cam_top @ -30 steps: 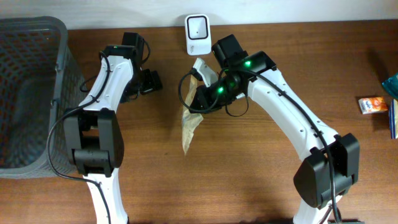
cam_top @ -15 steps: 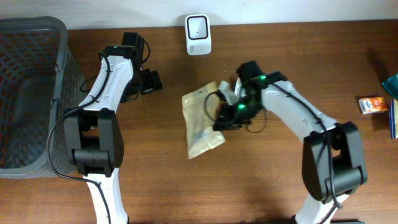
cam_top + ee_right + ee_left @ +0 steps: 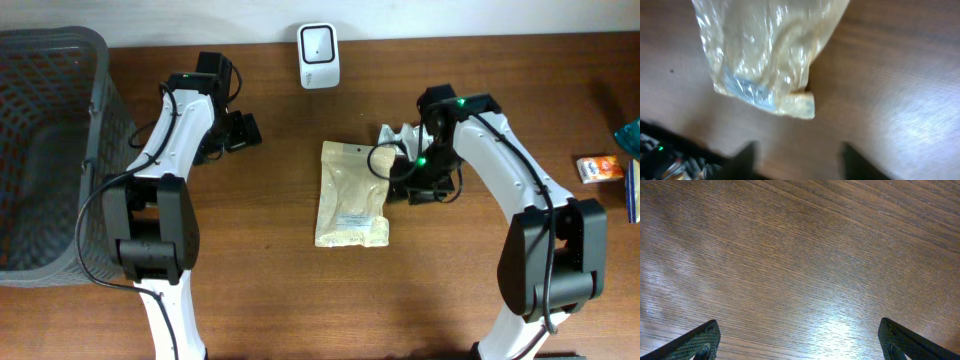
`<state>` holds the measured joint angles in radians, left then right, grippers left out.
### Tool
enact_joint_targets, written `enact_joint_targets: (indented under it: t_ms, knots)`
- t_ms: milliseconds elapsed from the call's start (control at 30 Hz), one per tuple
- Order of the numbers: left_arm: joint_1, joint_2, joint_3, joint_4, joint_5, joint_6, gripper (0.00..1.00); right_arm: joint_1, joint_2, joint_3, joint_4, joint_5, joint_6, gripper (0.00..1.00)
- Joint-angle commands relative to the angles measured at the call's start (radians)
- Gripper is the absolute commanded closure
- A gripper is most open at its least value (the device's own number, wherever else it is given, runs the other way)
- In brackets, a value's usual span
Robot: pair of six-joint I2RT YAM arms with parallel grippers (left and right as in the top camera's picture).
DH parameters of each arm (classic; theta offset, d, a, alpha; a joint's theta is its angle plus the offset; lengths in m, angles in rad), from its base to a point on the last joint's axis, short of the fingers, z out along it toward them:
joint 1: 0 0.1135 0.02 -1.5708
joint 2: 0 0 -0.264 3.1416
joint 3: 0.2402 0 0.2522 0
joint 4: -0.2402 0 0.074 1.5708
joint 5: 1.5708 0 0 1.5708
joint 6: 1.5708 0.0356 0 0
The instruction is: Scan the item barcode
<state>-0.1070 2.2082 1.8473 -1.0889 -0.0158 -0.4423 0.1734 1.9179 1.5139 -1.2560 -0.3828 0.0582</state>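
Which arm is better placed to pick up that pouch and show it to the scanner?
Right. The right pincer sits open just beside the right edge of the pouch; the left pincer hangs open over the table, farther off.

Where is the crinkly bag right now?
In the overhead view, the bag lies flat in the middle of the table, below the white scanner and just left of the right gripper.
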Motion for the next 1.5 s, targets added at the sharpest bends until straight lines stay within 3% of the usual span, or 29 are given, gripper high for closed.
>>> enact_joint_targets:
  t_ms: [0,333,400,600,700,767,833,867,900,933,1100,1467]
  knots:
    - [-0.002,-0.030,-0.004,-0.001,-0.007,0.002,0.01,0.022,-0.011,0.029,0.038,0.036,0.008,0.14]
    - [-0.002,-0.030,-0.004,-0.001,-0.007,0.002,0.01,0.230,0.065,0.027,0.252,0.133,0.221,0.09]
    - [-0.002,-0.030,-0.004,-0.001,-0.007,0.002,0.01,0.262,0.095,0.027,0.266,0.157,0.226,0.15]
    - [-0.002,-0.030,-0.004,-0.001,-0.007,0.002,0.01,0.275,0.167,0.027,0.231,0.278,0.285,0.68]
    - [-0.002,-0.030,-0.004,-0.001,-0.007,0.002,0.01,0.274,0.172,0.027,0.207,0.332,0.285,0.68]
    - [-0.002,-0.030,-0.004,-0.001,-0.007,0.002,0.01,0.274,0.172,0.027,0.194,0.366,0.285,0.61]
    - [-0.002,-0.030,-0.004,-0.001,-0.007,0.002,0.01,0.272,0.170,0.031,0.173,0.364,0.285,0.39]
    - [-0.002,-0.030,-0.004,-0.001,-0.007,0.002,0.01,0.271,0.169,0.045,0.143,0.360,0.299,0.20]
    - [-0.002,-0.030,-0.004,-0.001,-0.007,0.002,0.01,0.272,0.169,0.063,0.116,0.346,0.299,0.07]
    - [-0.002,-0.030,-0.004,-0.001,-0.007,0.002,0.01,0.272,0.169,0.074,0.106,0.335,0.299,0.00]
    - [-0.002,-0.030,-0.004,-0.001,-0.007,0.002,0.01,0.273,0.170,0.076,0.135,0.249,0.302,0.02]
    - [-0.006,-0.030,-0.004,-0.001,-0.007,0.002,0.01,0.275,0.171,0.020,0.262,0.268,0.477,0.02]
